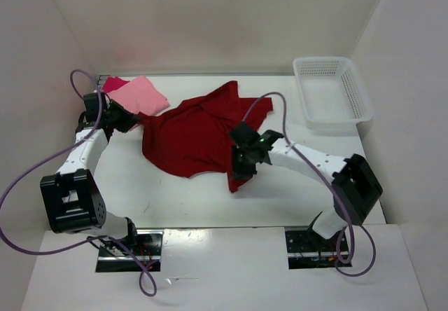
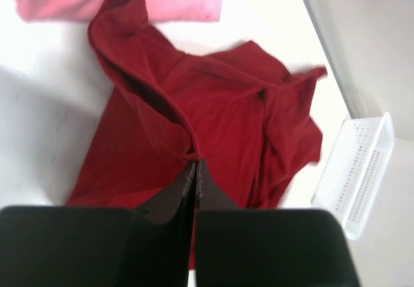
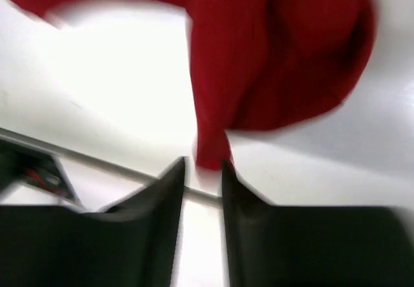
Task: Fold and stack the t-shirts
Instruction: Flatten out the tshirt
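The large dark red t-shirt (image 1: 192, 132) lies crumpled across the middle of the table. At its left edge my left gripper (image 1: 131, 122) is shut on a raised fold of the cloth. The left wrist view shows that fold (image 2: 155, 99) pinched at the gripper's (image 2: 196, 162) tips. A folded light pink t-shirt (image 1: 143, 95) lies at the back left, partly over the crimson-pink t-shirt (image 1: 112, 83). My right gripper (image 1: 242, 164) hovers over the red shirt's lower right tail. Its jaws (image 3: 204, 164) stand apart, with the tail's end (image 3: 213, 148) just beyond the tips.
A white mesh basket (image 1: 329, 90) stands at the back right, also seen as a basket (image 2: 359, 170) in the left wrist view. White walls enclose the table at the left, the back and the right. Purple cables loop around both arms.
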You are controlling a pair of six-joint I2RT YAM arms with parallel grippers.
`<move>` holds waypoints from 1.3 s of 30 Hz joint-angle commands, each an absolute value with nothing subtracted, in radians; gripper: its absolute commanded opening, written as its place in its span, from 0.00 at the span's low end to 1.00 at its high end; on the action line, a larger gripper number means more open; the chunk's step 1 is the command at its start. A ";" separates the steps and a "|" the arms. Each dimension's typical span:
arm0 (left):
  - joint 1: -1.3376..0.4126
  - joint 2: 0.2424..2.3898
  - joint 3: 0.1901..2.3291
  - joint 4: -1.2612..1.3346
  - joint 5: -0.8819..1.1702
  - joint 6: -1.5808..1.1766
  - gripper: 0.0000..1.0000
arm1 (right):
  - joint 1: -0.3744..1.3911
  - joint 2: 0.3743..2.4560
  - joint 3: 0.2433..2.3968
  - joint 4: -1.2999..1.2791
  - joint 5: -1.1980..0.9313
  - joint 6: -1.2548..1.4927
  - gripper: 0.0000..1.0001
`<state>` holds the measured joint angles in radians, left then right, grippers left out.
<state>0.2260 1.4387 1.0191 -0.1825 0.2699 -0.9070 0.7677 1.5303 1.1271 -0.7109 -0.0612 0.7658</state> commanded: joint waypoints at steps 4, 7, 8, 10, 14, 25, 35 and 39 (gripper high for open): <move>0.230 1.535 1.108 -0.169 0.281 -0.853 0.00 | 0.821 1.556 1.140 -0.742 -0.072 0.792 0.55; 0.230 1.569 1.150 -0.178 0.272 -0.853 0.00 | 0.709 1.459 1.109 -0.692 -0.090 0.772 0.55; 0.230 1.569 1.160 -0.178 0.272 -0.853 0.00 | 0.668 1.435 1.088 -0.672 -0.106 0.758 0.55; 0.230 1.578 1.169 -0.178 0.272 -0.853 0.00 | 0.528 1.401 1.017 -0.606 -0.150 0.727 0.33; 0.230 1.578 1.135 -0.147 0.282 -0.864 0.00 | 0.436 1.471 0.994 -0.520 -0.192 0.629 0.04; 0.192 1.542 1.054 -0.156 0.264 -0.845 0.00 | 0.425 1.623 1.097 -0.365 -0.336 0.463 0.60; 0.192 1.560 1.074 -0.156 0.264 -0.836 0.00 | 0.434 1.781 1.193 -0.380 -0.399 0.394 0.47; 0.192 1.560 1.074 -0.156 0.273 -0.836 0.00 | 0.434 1.830 1.206 -0.341 -0.432 0.385 0.43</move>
<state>0.1917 1.5791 1.0622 -0.1791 0.2665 -0.8627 0.4232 1.8065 1.1553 -0.4019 -0.3885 0.4175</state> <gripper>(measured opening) 0.003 0.445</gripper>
